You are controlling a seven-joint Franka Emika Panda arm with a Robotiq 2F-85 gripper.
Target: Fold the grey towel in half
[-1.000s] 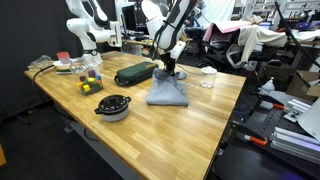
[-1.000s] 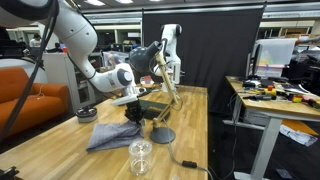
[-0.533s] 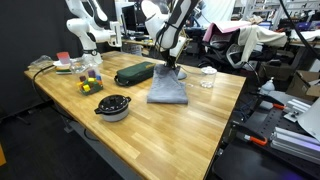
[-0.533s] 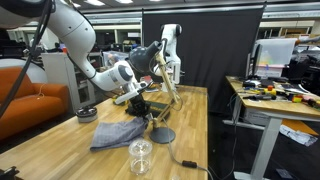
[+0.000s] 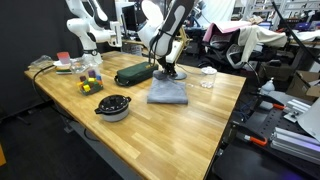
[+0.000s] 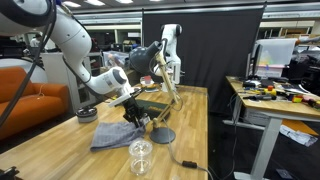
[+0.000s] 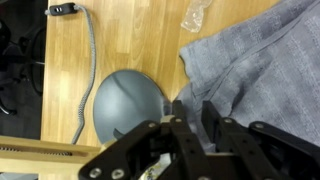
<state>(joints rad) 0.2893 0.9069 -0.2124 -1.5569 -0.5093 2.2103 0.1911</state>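
The grey towel (image 5: 168, 94) lies wrinkled on the wooden table, near the middle in both exterior views (image 6: 113, 137). In the wrist view it fills the upper right (image 7: 265, 55). My gripper (image 5: 163, 71) is low over the towel's far edge (image 6: 137, 121). In the wrist view its two black fingers (image 7: 193, 110) stand close together with a fold of grey cloth between them, at the towel's edge beside a round grey disc (image 7: 128, 100).
A dark green zip case (image 5: 135, 73) lies beside the towel. A dark bowl (image 5: 113, 106) stands near the front edge. A clear plastic cup (image 6: 141, 157), the grey disc (image 6: 162, 135) with a cable (image 7: 86, 70), and coloured blocks (image 5: 90, 82) are also on the table (image 5: 170, 130).
The gripper has opened a little. The towel's outline looks shorter than a second ago, and its far edge has dropped as the gripper opened.
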